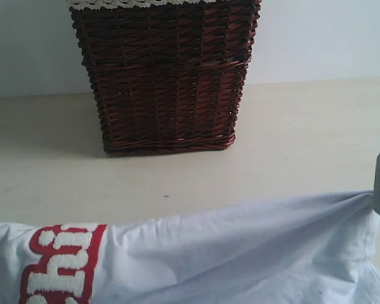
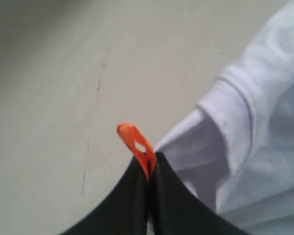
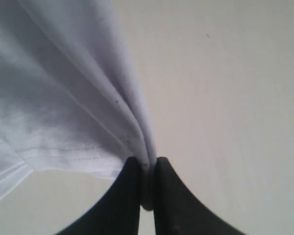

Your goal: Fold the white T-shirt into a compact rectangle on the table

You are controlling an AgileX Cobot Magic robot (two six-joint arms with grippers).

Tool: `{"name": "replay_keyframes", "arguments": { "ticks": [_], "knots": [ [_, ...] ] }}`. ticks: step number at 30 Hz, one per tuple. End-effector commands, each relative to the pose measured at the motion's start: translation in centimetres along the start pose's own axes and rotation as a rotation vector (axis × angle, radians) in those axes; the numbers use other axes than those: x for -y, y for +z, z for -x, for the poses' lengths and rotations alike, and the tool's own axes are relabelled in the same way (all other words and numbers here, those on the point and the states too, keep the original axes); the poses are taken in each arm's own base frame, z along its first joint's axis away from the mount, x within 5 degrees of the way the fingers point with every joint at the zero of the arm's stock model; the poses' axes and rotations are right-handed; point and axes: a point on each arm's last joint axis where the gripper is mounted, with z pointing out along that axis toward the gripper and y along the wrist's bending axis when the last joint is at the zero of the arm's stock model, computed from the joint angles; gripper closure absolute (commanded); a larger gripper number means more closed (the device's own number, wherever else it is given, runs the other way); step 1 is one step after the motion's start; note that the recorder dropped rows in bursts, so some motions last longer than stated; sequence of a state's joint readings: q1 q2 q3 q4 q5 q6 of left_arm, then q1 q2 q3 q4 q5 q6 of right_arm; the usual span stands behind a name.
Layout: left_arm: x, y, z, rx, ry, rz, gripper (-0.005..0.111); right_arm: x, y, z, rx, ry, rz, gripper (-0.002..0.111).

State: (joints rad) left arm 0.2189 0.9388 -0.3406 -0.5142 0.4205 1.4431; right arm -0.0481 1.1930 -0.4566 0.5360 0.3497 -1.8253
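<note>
We have the shirt (image 1: pixel 240 247) stretched across the 6 o'clock side of the exterior view. It lies low over the counter (image 1: pixel 291 139), with its red band (image 1: pixel 63 266) of fuzzy letters down at 7 o'clock. The wicker basket (image 1: pixel 164 82) stands at 12 o'clock, well apart from the cloth, so nothing crowds the folding space.

Our right fingers (image 3: pixel 134 186) are pressed together on a gathered ridge of white fabric. In the exterior view that hold sits at 3 o'clock, and pleats fan away from it towards 9 o'clock. We judge that the cloth is drawn tight from that pinch so that the edge pulls into a straight line.

Our left fingers (image 2: pixel 139 181) are clamped narrow too. They grip the shirt by its small orange tag (image 2: pixel 134 142), which loops out past the tips, with a ribbed hem just beside them. The counter shows beneath both holds.

Holding two separated points lets us keep one edge taut between them, so a fold can go down flat rather than bunched. The shirt looks wrinkled and far from a compact rectangle, so we judge the folding to be at an early stage. Slack or a slipping tag could spoil the next crease.
</note>
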Motion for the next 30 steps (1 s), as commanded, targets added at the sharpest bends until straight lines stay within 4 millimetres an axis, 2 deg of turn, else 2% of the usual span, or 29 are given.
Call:
{"name": "replay_keyframes", "arguments": {
  "ticks": [1,6,8,9,11,12,13,17,21,24,30],
  "knots": [
    [-1.5,2.0,-0.5,-0.04,-0.02,0.098,0.107,1.9,0.8,0.1,-0.012,-0.015,-0.039,0.107],
    [-3.1,2.7,-0.5,-0.054,-0.022,0.227,0.107,4.5,1.2,0.1,-0.026,0.108,-0.201,0.094],
    [-4.1,2.9,-0.2,-0.052,-0.015,0.271,0.107,5.7,1.5,0.2,-0.025,0.115,-0.217,0.081],
    [-4.5,3.1,0.0,-0.052,-0.017,0.274,0.107,6.1,1.9,0.3,-0.024,0.124,-0.21,0.069],
    [-4.8,3.2,0.0,-0.056,0.003,0.304,0.107,6.4,2.4,0.3,-0.025,0.168,-0.208,0.052],
    [-4.9,3.2,0.1,-0.057,0.029,0.315,0.107,6.4,2.4,0.2,-0.026,0.173,-0.209,0.05],
    [-5.2,3.0,0.2,-0.057,0.09,0.346,0.107,6.4,2.3,0.3,-0.024,0.171,-0.207,0.05],
    [-5.6,2.8,0.3,-0.05,0.113,0.391,0.107,6.3,1.4,0.7,0.003,0.164,-0.2,0.052],
    [-5.5,2.9,0.3,-0.053,0.123,0.378,0.107,5.6,-0.6,2.1,0.13,0.271,-0.141,0.054],
    [-5.5,2.7,0.4,-0.048,0.124,0.386,0.107,5.6,-2.3,2.8,0.206,0.338,-0.166,0.054],
    [-5.6,2.2,0.5,-0.036,0.125,0.408,0.107,5.7,-3.8,3.3,0.247,0.358,-0.216,0.054]
  ]
}}
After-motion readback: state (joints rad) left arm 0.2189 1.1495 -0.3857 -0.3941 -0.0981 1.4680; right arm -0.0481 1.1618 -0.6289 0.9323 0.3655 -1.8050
